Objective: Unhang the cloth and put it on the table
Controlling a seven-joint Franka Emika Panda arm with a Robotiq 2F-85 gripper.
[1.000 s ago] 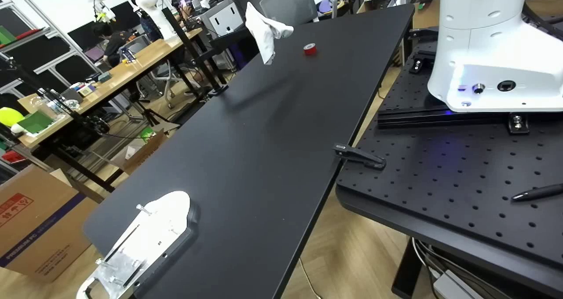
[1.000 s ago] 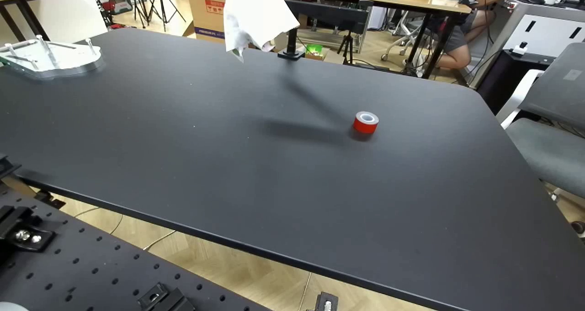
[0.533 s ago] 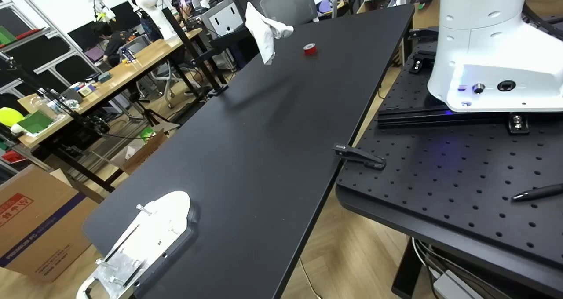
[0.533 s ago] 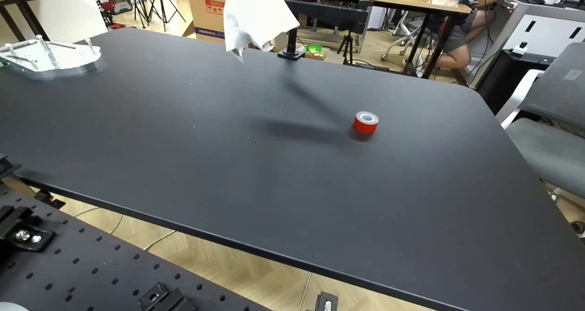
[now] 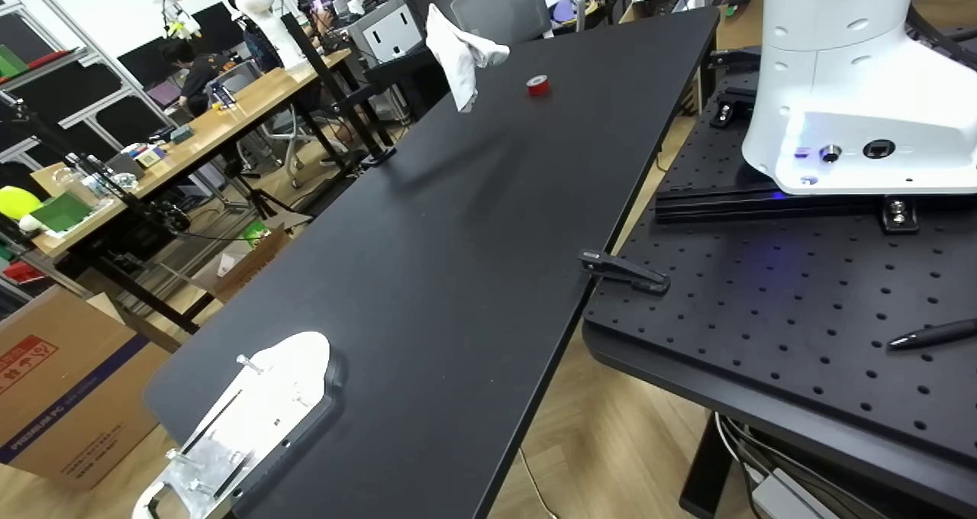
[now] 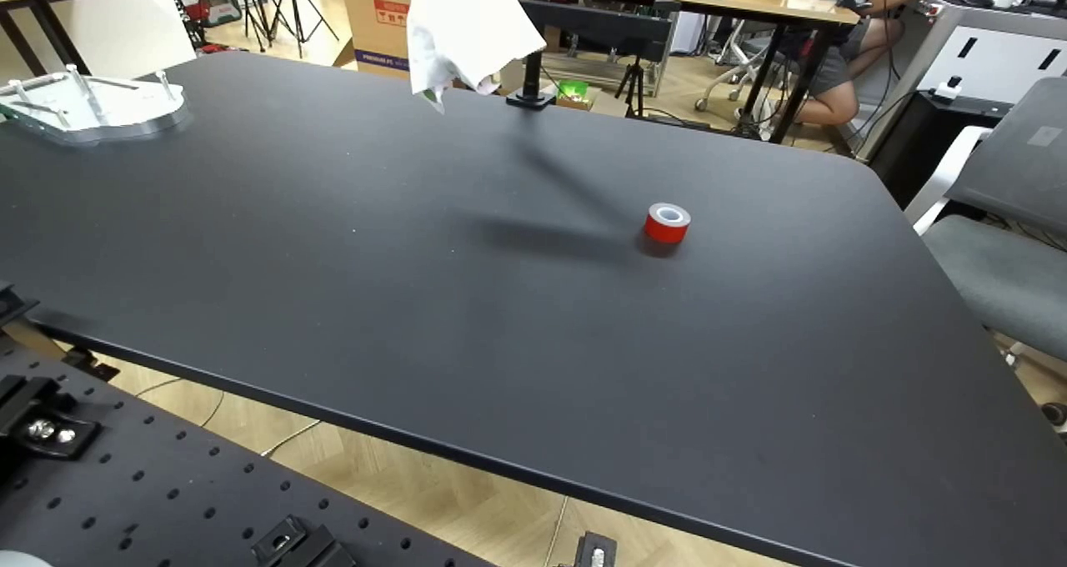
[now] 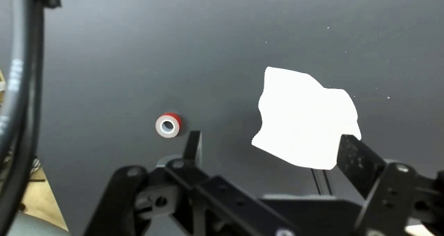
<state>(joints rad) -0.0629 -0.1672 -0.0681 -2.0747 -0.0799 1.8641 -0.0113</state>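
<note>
The white cloth (image 5: 460,55) hangs above the black table (image 5: 450,290), beside the horizontal arm of a black stand. It also hangs at the top of an exterior view (image 6: 468,33), its upper part cut off by the frame edge. In the wrist view the cloth (image 7: 305,121) lies ahead of my gripper (image 7: 271,137). The gripper is open, its fingers wide apart with nothing held. The right finger overlaps the cloth's lower right edge in the picture; I cannot tell whether they touch. The gripper is out of view in both exterior views.
A red tape roll (image 6: 667,223) is on the table; it also shows in the wrist view (image 7: 168,125). The black stand's pole (image 5: 336,91) rises from the table's edge. A white and silver device (image 5: 259,404) lies at one end. A chair (image 6: 1009,183) stands beside the table.
</note>
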